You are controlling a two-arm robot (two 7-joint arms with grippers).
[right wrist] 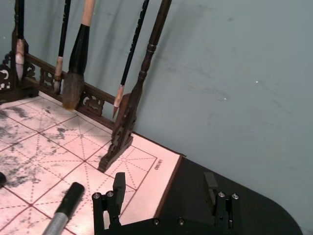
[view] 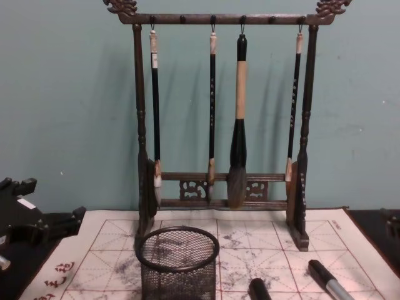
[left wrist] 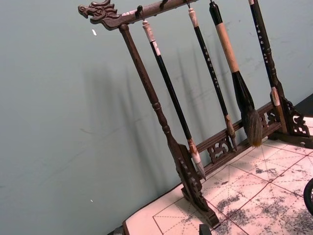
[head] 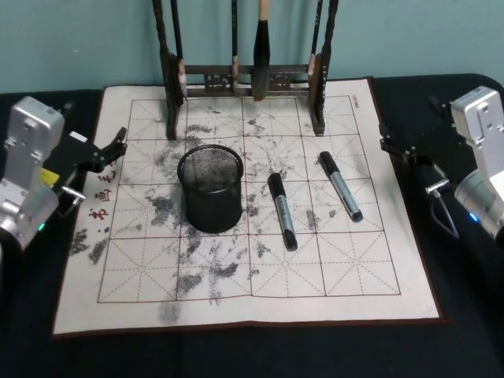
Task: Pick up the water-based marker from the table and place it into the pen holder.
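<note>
Right gripper (right wrist: 165, 185) hangs over the dark table (head: 465, 315), just off the right edge of the mat (head: 331, 291), with its fingers wide apart and nothing between them. Left gripper (head: 113, 150) is at the left edge of the mat, fingers apart too. Two markers lie flat on the mat, to the right of the upright pen holder (head: 210, 197): the near marker (head: 282, 210) close to it, the far marker (head: 340, 185) nearer to the right gripper. The brush rack (view: 139, 125) stands behind.

The head view looks steeply down on the mat (head: 331, 268) and pen holder (head: 209, 189); the chest view faces level across them at the brush rack (view: 219, 19). Each wrist view sits low beside the mat, seemingly tilted toward that rack, which all four share.
</note>
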